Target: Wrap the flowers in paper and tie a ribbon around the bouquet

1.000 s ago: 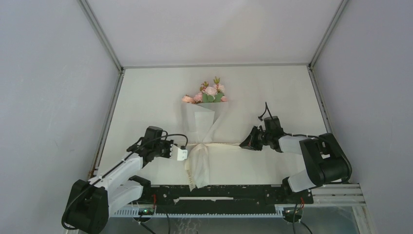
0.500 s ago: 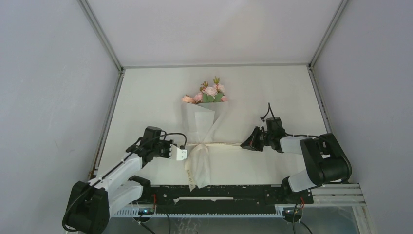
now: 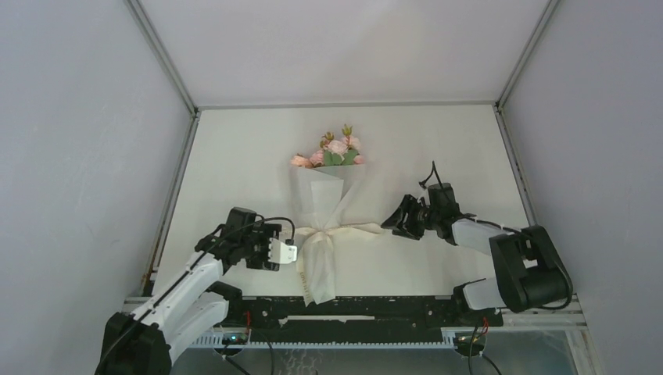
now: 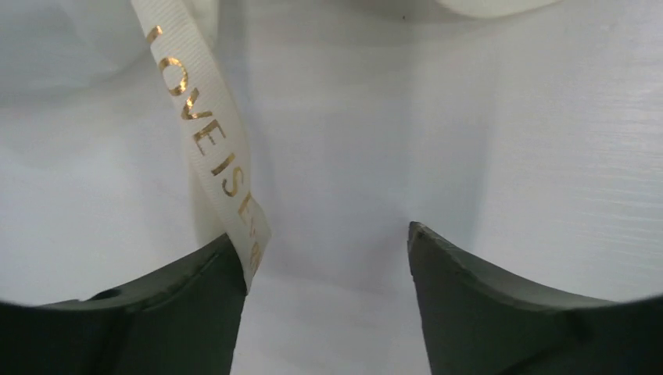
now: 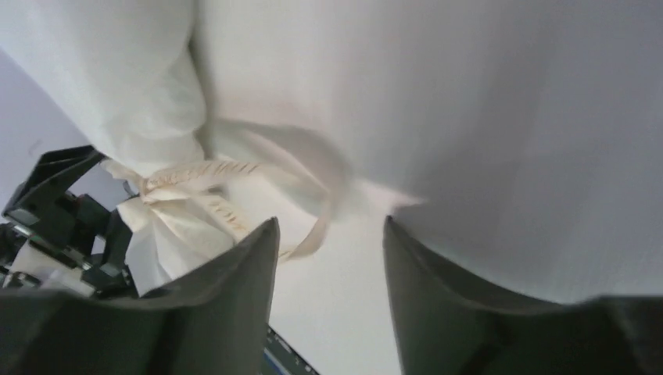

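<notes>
The left gripper [image 3: 288,251] has its jaws apart with nothing between them. A ribbon [image 4: 211,148] end with gold lettering hangs just beside one fingertip. The right gripper [image 3: 395,223] is likewise parted and empty, and a ribbon loop lies just beyond its tips. The ribbon is knotted round the waist of the bouquet [image 3: 322,205], with the left gripper at its 9 o'clock and the right at 3. Its flowers [image 3: 332,150] point to 12, and the paper [image 3: 319,273] flares toward 6 on the table [image 3: 234,156].
</notes>
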